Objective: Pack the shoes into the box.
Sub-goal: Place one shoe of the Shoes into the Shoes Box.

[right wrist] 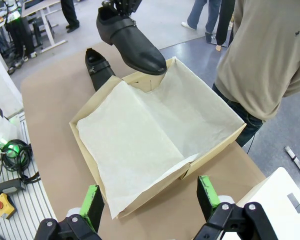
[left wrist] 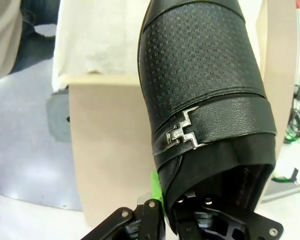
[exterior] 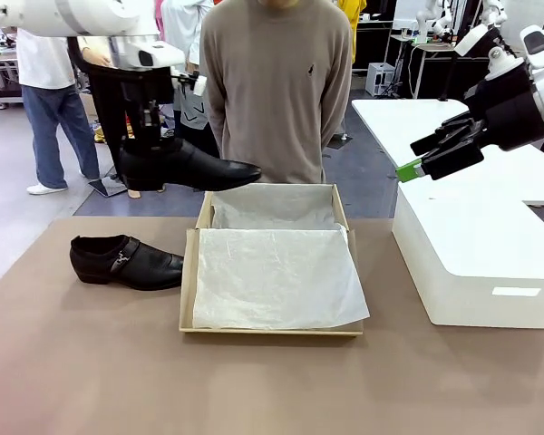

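A glossy black shoe [exterior: 186,168] hangs in the air above the box's far left corner, toe pointing right. My left gripper [exterior: 152,134] is shut on its heel end from above. In the left wrist view the held shoe [left wrist: 205,95] shows its strap and metal buckle [left wrist: 182,134], with a green pad [left wrist: 155,186] at its opening. The other shoe [exterior: 127,261] lies on the table left of the tan box [exterior: 189,281], which is lined with white tissue. My right gripper [exterior: 417,156] hovers open, high to the right of the box [right wrist: 215,150], with nothing between its pads [right wrist: 92,200].
A large white block [exterior: 476,258] takes up the table's right side. A person in a beige sweater [exterior: 276,91] stands right behind the box at the far edge. Bare brown table [exterior: 254,381] lies in front of the box.
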`<state>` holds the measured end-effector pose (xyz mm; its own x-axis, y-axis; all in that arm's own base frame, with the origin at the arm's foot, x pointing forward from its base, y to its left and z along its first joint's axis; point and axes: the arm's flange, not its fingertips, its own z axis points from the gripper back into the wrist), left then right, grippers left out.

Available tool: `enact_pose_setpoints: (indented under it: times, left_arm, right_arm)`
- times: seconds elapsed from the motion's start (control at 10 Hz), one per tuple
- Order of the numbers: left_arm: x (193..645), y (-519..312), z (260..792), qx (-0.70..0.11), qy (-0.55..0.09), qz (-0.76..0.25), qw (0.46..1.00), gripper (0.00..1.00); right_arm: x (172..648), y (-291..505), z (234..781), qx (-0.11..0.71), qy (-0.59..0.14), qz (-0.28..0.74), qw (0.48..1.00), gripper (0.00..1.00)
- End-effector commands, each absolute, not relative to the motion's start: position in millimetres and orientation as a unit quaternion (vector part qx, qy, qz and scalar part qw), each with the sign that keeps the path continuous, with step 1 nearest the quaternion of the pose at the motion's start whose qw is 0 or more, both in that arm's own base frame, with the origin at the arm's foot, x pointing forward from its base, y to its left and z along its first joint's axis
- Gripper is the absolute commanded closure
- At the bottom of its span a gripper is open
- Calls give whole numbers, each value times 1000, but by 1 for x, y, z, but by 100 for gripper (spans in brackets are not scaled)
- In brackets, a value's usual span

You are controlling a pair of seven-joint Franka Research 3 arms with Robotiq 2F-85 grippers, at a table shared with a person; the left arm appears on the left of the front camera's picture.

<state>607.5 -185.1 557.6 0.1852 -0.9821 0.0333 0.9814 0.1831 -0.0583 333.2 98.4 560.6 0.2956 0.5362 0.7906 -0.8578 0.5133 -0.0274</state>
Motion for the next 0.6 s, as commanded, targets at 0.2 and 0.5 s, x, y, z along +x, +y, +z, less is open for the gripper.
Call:
enact_pose_setpoints:
  times: [0.2, 0.5]
  left_arm:
    - [620, -234, 550, -41, 5, -637, 770, 100]
    - [622, -229, 549, -52, 16, -628, 776, 100]
  right_arm:
    - [335, 98, 561, 211, -393, 453, 772, 0]
    - [335, 98, 561, 211, -393, 453, 772, 0]
